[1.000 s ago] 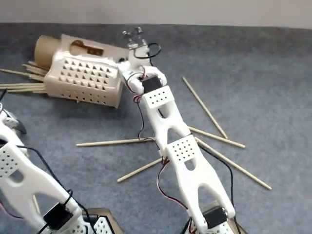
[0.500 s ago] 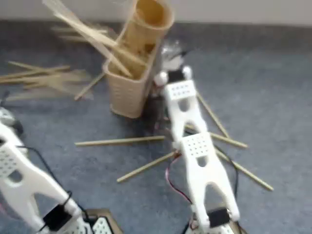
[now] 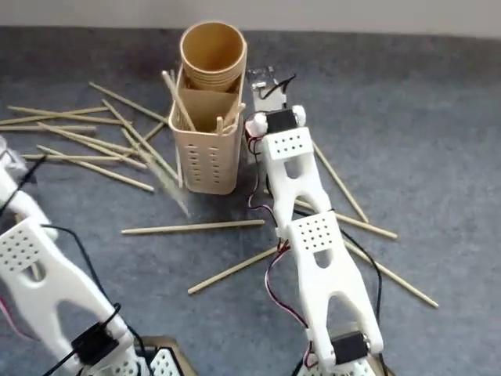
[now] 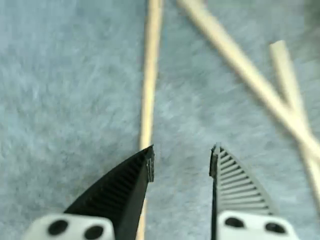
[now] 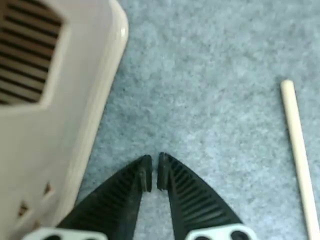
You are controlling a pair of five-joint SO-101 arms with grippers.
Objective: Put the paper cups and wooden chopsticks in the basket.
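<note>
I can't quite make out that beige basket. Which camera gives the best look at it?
The high view: the basket stands upright and whole, paper cups stacked inside. The right wrist view catches one corner of it beside the right gripper. The left wrist view faces loose chopsticks.

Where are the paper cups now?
In the high view, the paper cups stand in the upright basket at the table's far middle, loose chopsticks lying around it.

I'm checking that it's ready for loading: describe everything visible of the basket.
The basket is a tall, cream, plastic-looking bin with slots in its walls and a divider inside. It stands upright on the grey carpet. Stacked paper cups rise from its far compartment, and a few chopsticks lean in the near one. The right gripper sits close beside its base.
</note>
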